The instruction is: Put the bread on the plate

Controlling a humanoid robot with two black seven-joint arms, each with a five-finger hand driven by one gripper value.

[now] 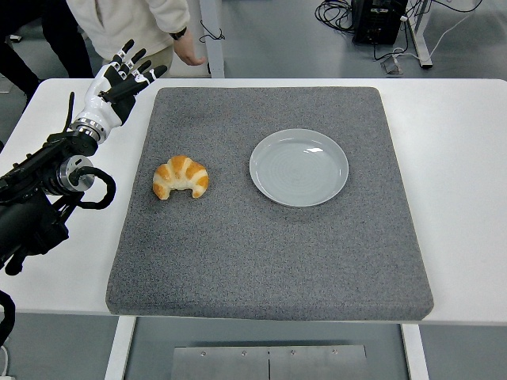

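Croissant [181, 176] long axis left-right, tips toward camera, plate [299, 167] right

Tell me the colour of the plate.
The plate is pale grey-blue, plain, seen best in the head view.

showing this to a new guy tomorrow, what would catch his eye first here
Probably the golden croissant, lying alone on the left part of the big grey mat, with the empty pale plate just to its right, apart from it. Next the robot's left hand, fingers spread, raised over the table's far left corner, beside the mat and holding nothing. A person stands behind the table at the top.
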